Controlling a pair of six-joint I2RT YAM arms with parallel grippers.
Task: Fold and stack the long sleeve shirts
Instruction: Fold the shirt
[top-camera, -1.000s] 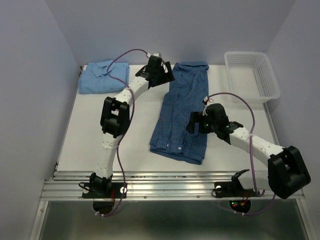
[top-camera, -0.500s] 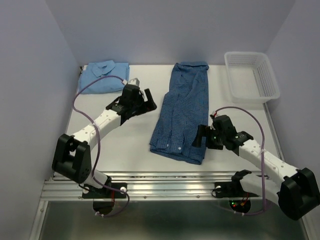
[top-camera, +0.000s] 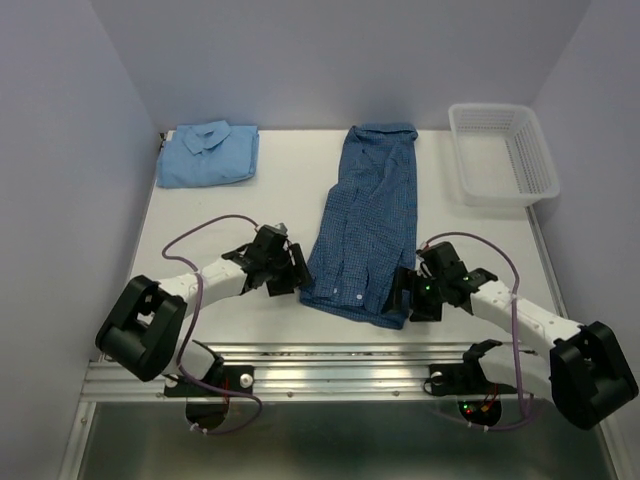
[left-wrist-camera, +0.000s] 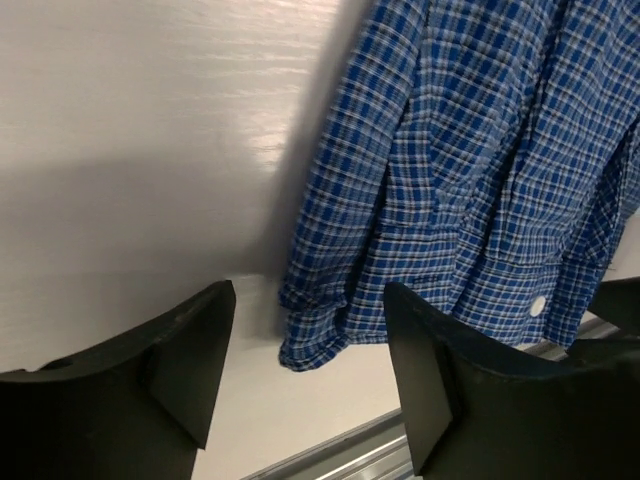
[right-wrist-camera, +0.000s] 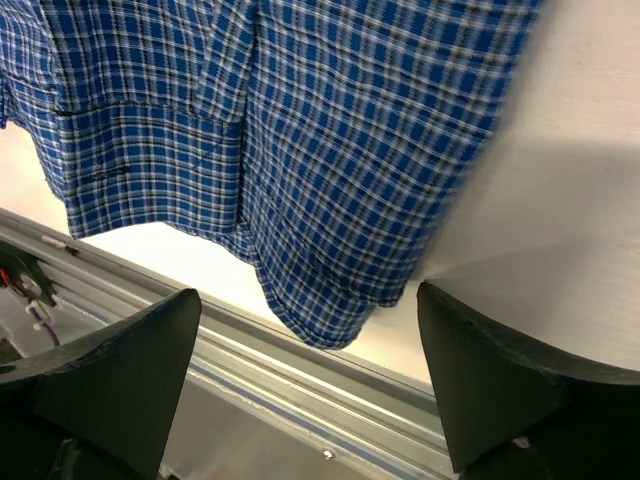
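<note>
The dark blue checked shirt (top-camera: 365, 220) lies as a long strip from the back of the table to its near edge. Its near left corner (left-wrist-camera: 312, 335) sits between the fingers of my left gripper (left-wrist-camera: 308, 292), which is open and apart from the cloth. My right gripper (right-wrist-camera: 308, 295) is open around the near right corner (right-wrist-camera: 325, 300), also without touching it. In the top view the left gripper (top-camera: 293, 276) and right gripper (top-camera: 405, 292) flank the shirt's near end. The light sky blue shirt (top-camera: 208, 155) lies folded at the back left.
A white mesh basket (top-camera: 503, 150) stands at the back right. The metal rail of the table's near edge (top-camera: 340, 362) runs just below both grippers and shows in the right wrist view (right-wrist-camera: 300, 400). Walls close the table on three sides.
The left arm swung from the back of the table down to the checked shirt's near left corner. The right gripper slid toward the near edge, to the near right corner. Neither shirt moved.
</note>
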